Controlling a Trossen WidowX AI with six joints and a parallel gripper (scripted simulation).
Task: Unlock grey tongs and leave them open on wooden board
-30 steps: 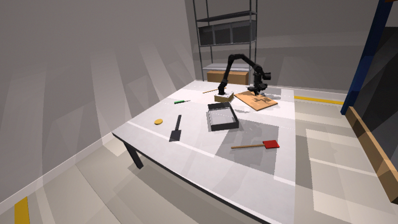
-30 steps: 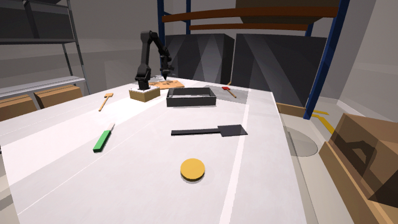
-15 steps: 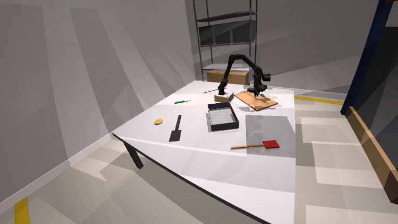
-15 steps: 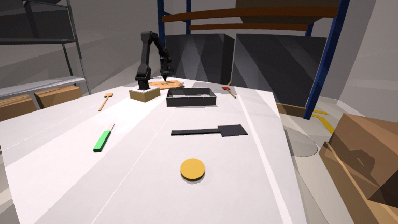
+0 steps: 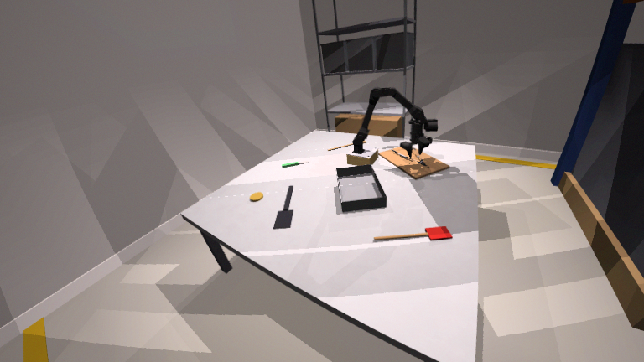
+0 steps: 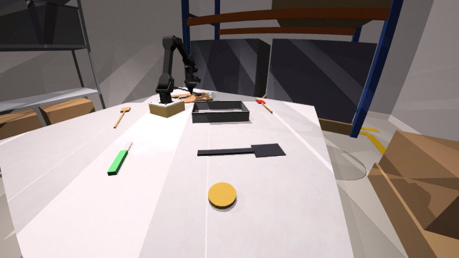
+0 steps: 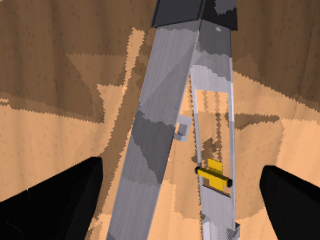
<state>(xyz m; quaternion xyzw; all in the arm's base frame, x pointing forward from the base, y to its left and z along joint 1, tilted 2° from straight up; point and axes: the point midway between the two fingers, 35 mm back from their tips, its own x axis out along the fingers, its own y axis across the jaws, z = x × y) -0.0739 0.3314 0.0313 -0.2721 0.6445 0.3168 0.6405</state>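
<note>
The grey tongs (image 7: 152, 130) (image 5: 421, 161) lie on the wooden board (image 7: 35, 145) (image 5: 434, 167) (image 6: 203, 99). In the wrist view their two arms are spread in a narrow V from the dark hinge end (image 7: 180, 12) at the top. A yellow lock piece (image 7: 215, 175) with a dark pin sits in the slotted right arm. The far tips are out of the wrist view. My gripper (image 7: 183, 171) (image 5: 415, 153) (image 6: 191, 93) is open, low over the board, with one finger on each side of the tongs and a gap to both arms.
The black-walled roasting tin (image 5: 363, 206) (image 6: 220, 117) stands beside the board, with nothing across it. Farther off are a red-headed spatula (image 5: 438, 233) (image 6: 260, 101), a black spatula (image 5: 283, 219) (image 6: 269, 150), a green-handled tool (image 5: 290, 164) (image 6: 118, 162), a yellow disc (image 5: 256, 196) (image 6: 222, 194) and a wooden spatula (image 6: 119, 118).
</note>
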